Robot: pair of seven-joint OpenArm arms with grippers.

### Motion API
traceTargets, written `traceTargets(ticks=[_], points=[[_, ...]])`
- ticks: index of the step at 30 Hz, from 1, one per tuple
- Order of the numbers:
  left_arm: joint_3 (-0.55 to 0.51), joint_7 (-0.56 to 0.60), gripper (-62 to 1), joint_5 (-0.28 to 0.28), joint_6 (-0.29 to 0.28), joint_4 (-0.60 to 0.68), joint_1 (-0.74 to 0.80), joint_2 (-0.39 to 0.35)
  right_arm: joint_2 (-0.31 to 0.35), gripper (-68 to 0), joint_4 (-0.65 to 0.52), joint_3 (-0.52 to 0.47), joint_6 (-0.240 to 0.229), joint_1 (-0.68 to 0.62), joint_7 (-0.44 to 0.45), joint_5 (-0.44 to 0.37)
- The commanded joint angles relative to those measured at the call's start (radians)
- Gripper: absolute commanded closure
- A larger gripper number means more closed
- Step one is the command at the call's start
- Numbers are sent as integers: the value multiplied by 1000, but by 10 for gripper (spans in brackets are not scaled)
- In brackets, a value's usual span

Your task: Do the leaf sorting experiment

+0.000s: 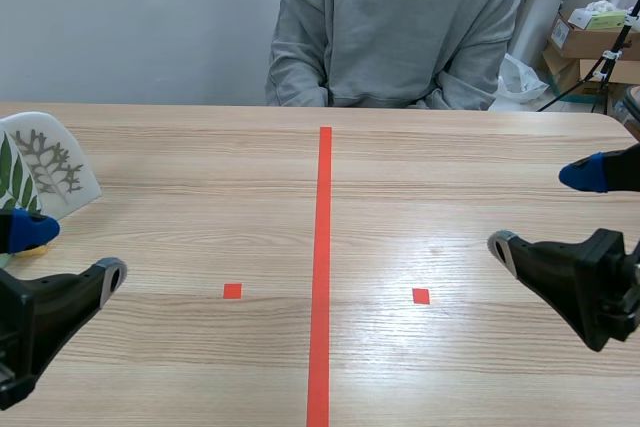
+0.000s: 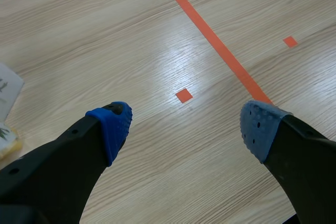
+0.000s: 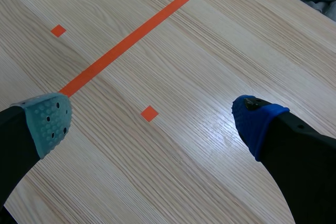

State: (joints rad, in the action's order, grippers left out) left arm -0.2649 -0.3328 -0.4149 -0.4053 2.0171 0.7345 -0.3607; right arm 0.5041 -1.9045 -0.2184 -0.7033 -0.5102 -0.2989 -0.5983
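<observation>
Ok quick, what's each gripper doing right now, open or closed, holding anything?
Left gripper: open, holding nothing.
Right gripper: open, holding nothing.

pale wall (image 1: 130, 17), wooden table (image 1: 200, 207), cardboard boxes (image 1: 585, 47)

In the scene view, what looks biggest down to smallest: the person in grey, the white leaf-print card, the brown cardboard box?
1. person in a grey sweatshirt
2. white card with a grey leaf print
3. brown cardboard box; it stands farther back, so truly it may be bigger.
</observation>
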Motion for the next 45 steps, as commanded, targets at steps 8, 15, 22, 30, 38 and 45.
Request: traceTargets(ticks=[8, 15, 22, 30, 38, 45], points=[[-3, 21, -452, -64, -9, 14, 2, -5, 0, -634, -1, -3, 2, 14, 8, -8], [-3, 21, -452, -63, -9, 13, 0, -3, 0, -634, -1, -3, 3, 14, 7, -8], [-3, 21, -452, -63, -9, 12, -1, -3, 0, -634, -1, -3, 3, 14, -19, -8], [-3, 21, -452, -64, -9, 12, -1, -3, 0, -634, -1, -3, 3, 14, -25, -8], [-3, 21, -452, -64, -9, 12, -1, -3, 0, -634, -1, -3, 3, 14, -25, -8], [-3, 21, -452, -64, -9, 12, -1, -3, 0, -634, -1, -3, 3, 14, -25, -8]])
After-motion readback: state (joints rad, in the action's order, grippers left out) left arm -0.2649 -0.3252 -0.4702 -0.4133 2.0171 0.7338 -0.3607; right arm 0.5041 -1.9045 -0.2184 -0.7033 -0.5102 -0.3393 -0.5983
